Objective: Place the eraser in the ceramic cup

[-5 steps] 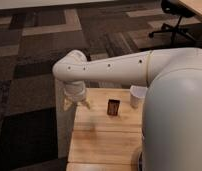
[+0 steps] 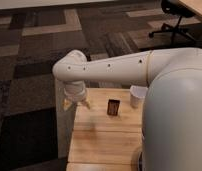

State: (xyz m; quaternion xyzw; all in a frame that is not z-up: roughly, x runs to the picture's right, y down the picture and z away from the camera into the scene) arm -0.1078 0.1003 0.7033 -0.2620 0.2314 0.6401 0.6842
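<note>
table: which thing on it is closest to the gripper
The eraser, the dark block mid-table, is closest to the gripper at the left edge of the table; the white ceramic cup stands farther right.

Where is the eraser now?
Camera view: the dark rectangular eraser stands on the wooden table, between the tool at left and the white ceramic cup.

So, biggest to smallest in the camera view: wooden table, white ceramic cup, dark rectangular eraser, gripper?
light wooden table
gripper, above the table's left edge
white ceramic cup, partly hidden
dark rectangular eraser
</note>
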